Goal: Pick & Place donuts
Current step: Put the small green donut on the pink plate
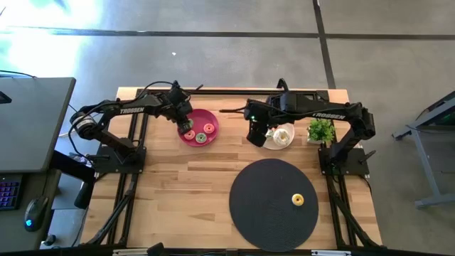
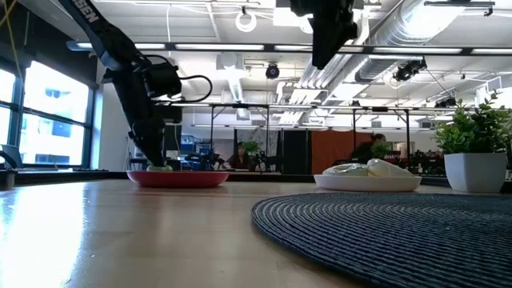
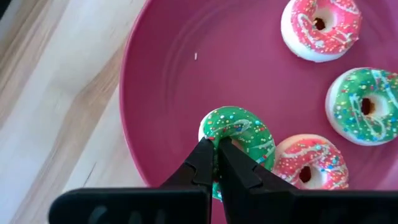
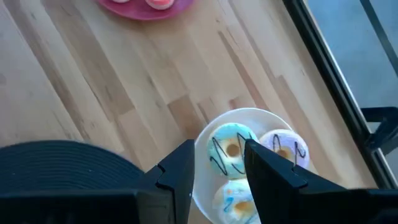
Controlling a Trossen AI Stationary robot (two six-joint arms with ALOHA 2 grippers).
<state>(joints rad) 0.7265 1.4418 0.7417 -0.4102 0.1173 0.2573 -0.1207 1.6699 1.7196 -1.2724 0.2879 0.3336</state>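
donuts sit on the pink plate [image 3: 161, 74]; the left gripper [image 3: 216, 163] is clenched on the green donut's [image 3: 239, 134] rim nearest the plate's edge. small, light, probably stiff: pinching through the ring suits. right gripper [image 4: 219, 163], fingers released, hovers over the white plate [image 4: 205, 134].

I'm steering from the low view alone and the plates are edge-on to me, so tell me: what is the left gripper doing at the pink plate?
Observer: The left gripper is shut on the rim of a green donut in the pink plate.
Operator: Anything else in that plate?
Observer: Three more: two pink-frosted donuts and another green one.
Operator: And the right arm?
Observer: The right gripper hangs open above the white plate, over a blue-frosted donut.
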